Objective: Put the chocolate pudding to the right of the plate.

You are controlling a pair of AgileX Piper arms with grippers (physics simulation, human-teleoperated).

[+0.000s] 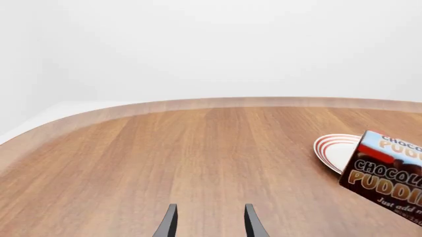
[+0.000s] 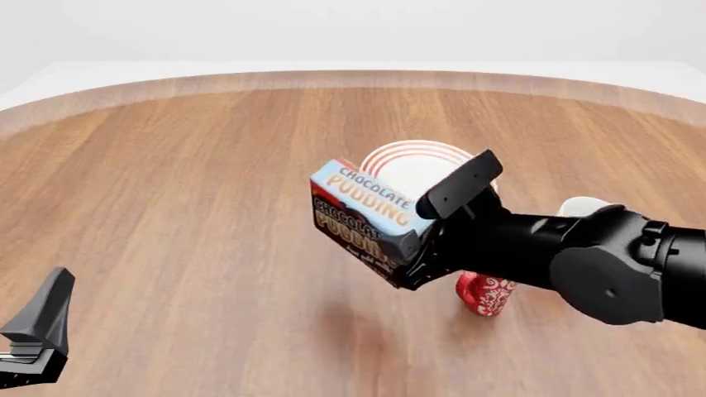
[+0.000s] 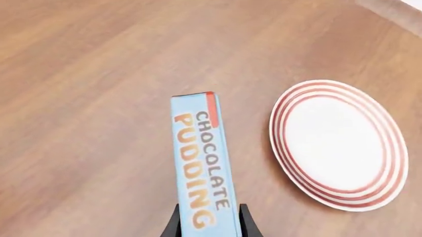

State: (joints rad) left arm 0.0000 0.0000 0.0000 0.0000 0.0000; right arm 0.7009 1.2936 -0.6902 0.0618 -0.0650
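The right jaws (image 3: 208, 224) are clamped on the pudding (image 2: 368, 222), one finger on each broad face of the carton, as the right wrist view shows. The carton is held clear of the desk (image 2: 198, 207), tilted, its light-blue lettered top turned up and toward the camera, its shadow falling on the bare wood below. In the front view it hangs just in front of the plate (image 2: 411, 161) and a little to its left, overlapping the plate's near rim; the plate itself lies flat and has nothing on it. A red patterned mug (image 2: 487, 295) stands on the desk under the right arm, to the right of and nearer than the plate, and something white shows behind the arm, mostly hidden. The left jaws (image 1: 209, 220) stand apart over bare wood, well off to the left, holding nothing. I judge this the carry step: the carton is lifted but sits on the wrong side. The next move calls for swinging it across to the plate's right, keeping height over the rim and mug, then lowering it onto free wood there before letting go.
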